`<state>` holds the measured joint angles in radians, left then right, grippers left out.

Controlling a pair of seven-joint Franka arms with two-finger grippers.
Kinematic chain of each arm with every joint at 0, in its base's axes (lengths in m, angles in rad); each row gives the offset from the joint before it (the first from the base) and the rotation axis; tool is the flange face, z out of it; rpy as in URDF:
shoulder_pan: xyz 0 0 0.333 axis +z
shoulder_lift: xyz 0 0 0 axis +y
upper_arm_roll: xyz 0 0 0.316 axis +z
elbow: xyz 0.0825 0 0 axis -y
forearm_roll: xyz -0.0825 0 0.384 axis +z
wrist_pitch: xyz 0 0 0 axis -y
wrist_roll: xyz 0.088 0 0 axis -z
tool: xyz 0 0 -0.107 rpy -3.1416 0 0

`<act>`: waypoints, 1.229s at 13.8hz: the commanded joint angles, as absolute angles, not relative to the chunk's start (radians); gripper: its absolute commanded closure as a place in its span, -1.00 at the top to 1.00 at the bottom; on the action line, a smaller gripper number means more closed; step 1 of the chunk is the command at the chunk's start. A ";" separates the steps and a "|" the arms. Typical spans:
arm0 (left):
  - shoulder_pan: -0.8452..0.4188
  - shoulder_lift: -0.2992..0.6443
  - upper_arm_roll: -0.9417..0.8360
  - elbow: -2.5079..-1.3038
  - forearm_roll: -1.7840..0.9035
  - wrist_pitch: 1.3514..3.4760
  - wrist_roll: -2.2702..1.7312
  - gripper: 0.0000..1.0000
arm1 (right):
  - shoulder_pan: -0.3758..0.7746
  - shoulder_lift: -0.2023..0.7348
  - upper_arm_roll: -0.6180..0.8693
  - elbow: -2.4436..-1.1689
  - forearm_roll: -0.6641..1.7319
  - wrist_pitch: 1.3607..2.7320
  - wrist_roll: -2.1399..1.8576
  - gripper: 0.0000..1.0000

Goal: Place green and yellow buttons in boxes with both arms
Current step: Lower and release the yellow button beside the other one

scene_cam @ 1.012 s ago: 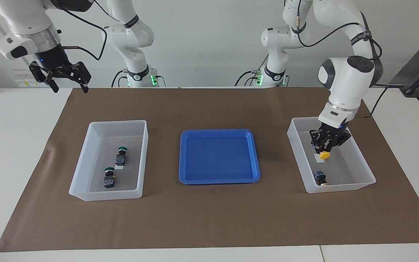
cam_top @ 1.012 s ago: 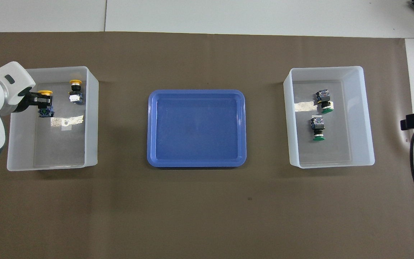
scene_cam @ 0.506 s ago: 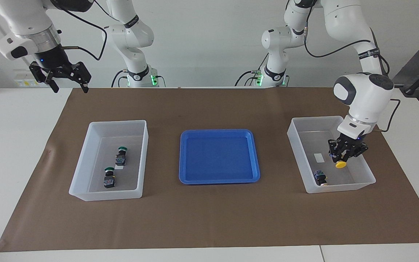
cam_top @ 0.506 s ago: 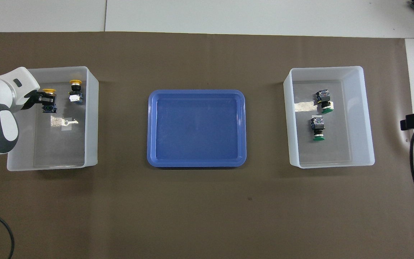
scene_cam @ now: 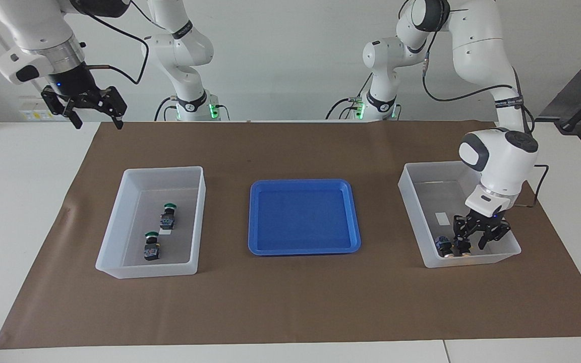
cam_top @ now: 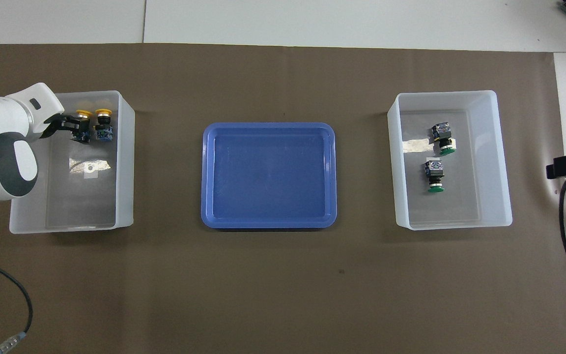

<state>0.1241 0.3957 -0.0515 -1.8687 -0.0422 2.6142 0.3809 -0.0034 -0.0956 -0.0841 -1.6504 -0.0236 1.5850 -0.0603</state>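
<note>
Left pincer (scene_cam: 473,243) is down inside the bin (scene_cam: 411,201) at the left arm's end of the table, low by the floor in the part of the bin farthest from the robots. Its fingers stand part-way apart around one yellow button (cam_top: 82,131); from the overhead view the yellow cap lies just off the fingertips. Whether the fingers touch the button's body I cannot tell (the facing view hides the button under the pincer).

Second yellow button (cam_top: 102,129) lies on the bin floor just beside the first, on the pincer's side toward the blue tray (scene_cam: 303,218), cap pointing away from the robots. A white sticker (cam_top: 90,165) lies on the floor of this bin, nearer the robots than the pincer.

Right pincer (scene_cam: 93,107) hangs high over the table's edge at the right arm's end, fingers spread wide, holding nothing; that arm waits.

Other bin (scene_cam: 119,227), well apart from both pincers, holds two green buttons: one (scene_cam: 168,217) nearer the robots, one (scene_cam: 151,247) farther, both lying on the floor apart from each other. Blue tray sits between the two bins.
</note>
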 commanded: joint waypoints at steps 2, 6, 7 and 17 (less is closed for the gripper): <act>0.112 0.307 -0.049 -1.906 -0.064 2.586 0.387 1.00 | 0.000 -0.109 -0.087 -1.664 -0.034 1.577 -0.055 1.00; 0.089 0.070 -0.044 -2.042 -0.061 2.363 0.258 1.00 | 0.000 -0.109 -0.089 -1.664 -0.034 1.575 -0.054 1.00; 0.074 0.022 -0.044 -2.042 -0.060 2.277 0.241 1.00 | 0.000 -0.109 -0.087 -1.664 -0.034 1.575 -0.055 1.00; -0.100 0.006 -0.057 -1.644 0.058 1.720 -0.041 1.00 | 0.002 -0.109 -0.087 -1.664 -0.032 1.574 -0.055 1.00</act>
<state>-0.0806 -0.0884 -0.0652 -1.8293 0.0287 1.8485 -0.0295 -0.0034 -0.0956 -0.0841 -1.6508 -0.0236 1.5844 -0.0603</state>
